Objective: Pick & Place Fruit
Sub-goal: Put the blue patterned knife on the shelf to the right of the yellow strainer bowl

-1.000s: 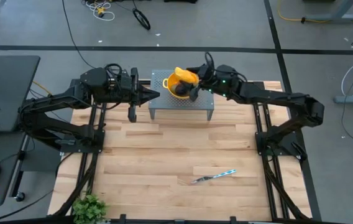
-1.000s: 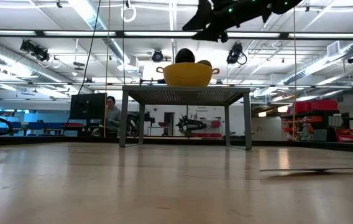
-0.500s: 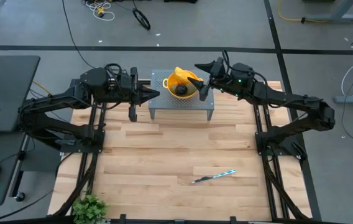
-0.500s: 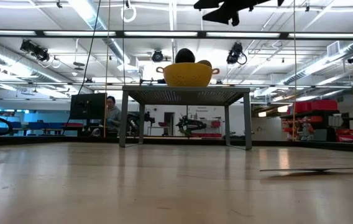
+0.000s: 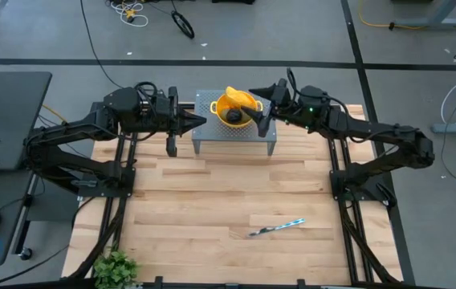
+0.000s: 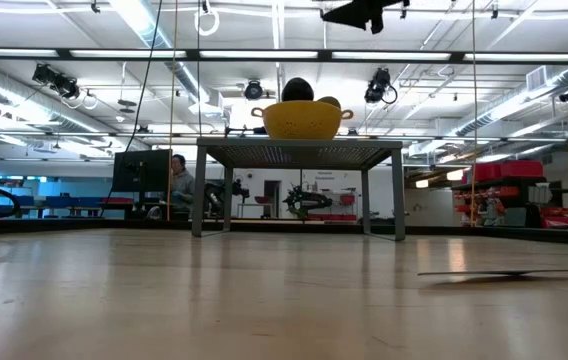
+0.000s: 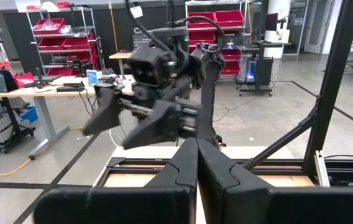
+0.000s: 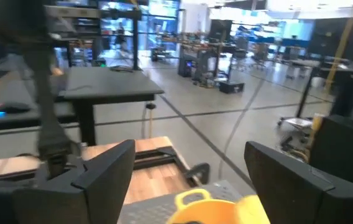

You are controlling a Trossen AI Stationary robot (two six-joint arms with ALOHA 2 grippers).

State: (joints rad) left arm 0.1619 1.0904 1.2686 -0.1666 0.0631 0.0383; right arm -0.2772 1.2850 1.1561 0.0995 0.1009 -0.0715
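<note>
While empty, right gripper (image 5: 262, 103) beside bowled fruit (image 5: 234, 116)

A light wooden table (image 5: 212, 201) carries a small grey perforated metal stand (image 5: 234, 138) at its far edge and a slim knife (image 5: 275, 228) lying flat nearer the front. A yellow two-handled bowl (image 5: 232, 107) holding fruit (image 5: 234, 116) sits atop the stand.

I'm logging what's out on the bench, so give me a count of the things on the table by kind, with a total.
Yellow bowl: 1
Grey perforated stand under the bowl: 1
Knife on the wood: 1
Fruit seen in the bowl: 2, a yellow-orange piece and a dark round one; any others are hidden
Green plant at the near left corner: 1
Total: at least 6
</note>
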